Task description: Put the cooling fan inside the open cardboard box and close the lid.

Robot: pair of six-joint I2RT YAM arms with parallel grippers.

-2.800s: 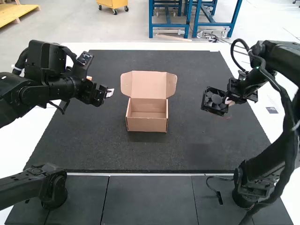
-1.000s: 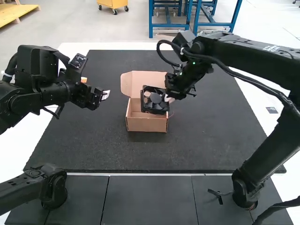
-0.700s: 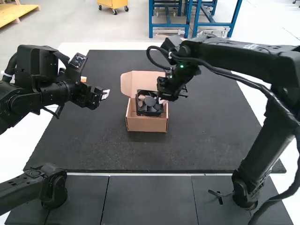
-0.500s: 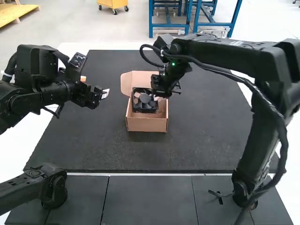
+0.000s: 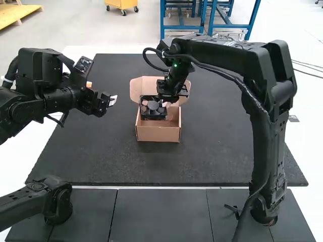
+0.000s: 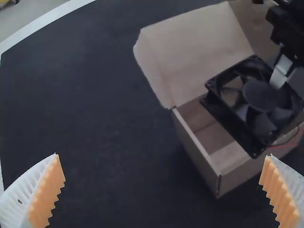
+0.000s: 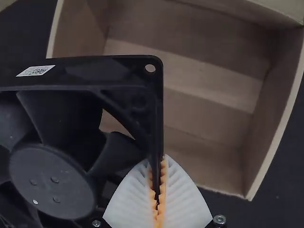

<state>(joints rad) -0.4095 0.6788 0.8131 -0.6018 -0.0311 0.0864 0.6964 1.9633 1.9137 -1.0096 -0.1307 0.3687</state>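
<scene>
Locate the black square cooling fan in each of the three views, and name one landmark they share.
High view: black square cooling fan mid-picture, over the open brown cardboard box.
Left wrist view: fan tilted over the box's opening, in front of the raised lid.
Right wrist view: fan close up, its frame edge clamped by the right arm's white ribbed fingers.
Shared landmark: the cardboard box.

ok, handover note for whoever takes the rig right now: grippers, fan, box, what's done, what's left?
Right gripper: shut on the cooling fan frame edge, fan held tilted over the cardboard box opening.
Left gripper: open, empty, above the mat left of the box.
Lid: upright, open.
Done: fan grasped, at the box.
Left: lower fan in, release, close lid.
</scene>
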